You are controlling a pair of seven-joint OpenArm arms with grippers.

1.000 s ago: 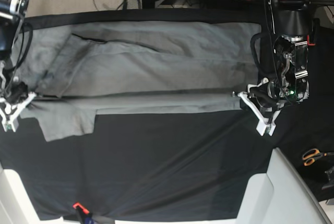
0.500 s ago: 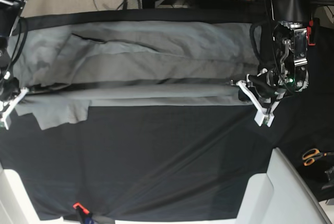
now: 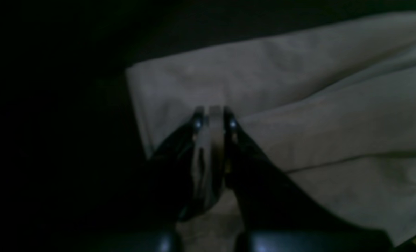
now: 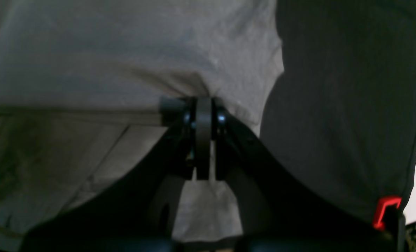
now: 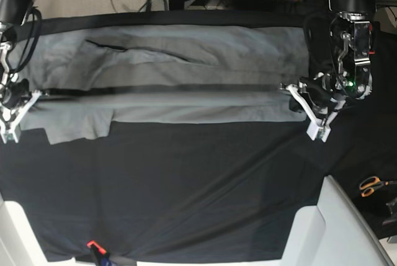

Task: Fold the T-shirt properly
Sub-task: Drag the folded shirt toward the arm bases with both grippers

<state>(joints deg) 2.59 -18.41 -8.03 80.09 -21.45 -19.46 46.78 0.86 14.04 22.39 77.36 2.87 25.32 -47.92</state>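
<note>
Cloth of the T-shirt (image 5: 186,61) is gripped by both pincers, left (image 5: 302,100) and right (image 5: 18,106); the lifted edge has been carried farther over, so folding is underway

Base view evenly lit and sharp, slight motion smear along the T-shirt (image 5: 186,101) mid-frame fold. Left wrist view badly underexposed, left half near black, soft and noisy. Right wrist view brighter, close foreground out of focus.

We see the right tool (image 4: 203,117) pinched tight on a fold of the grey T-shirt (image 4: 124,52), which hangs over the black cloth (image 4: 340,105) on the surface. A small red object (image 4: 386,206), perhaps a clip, shows lower right.
</note>
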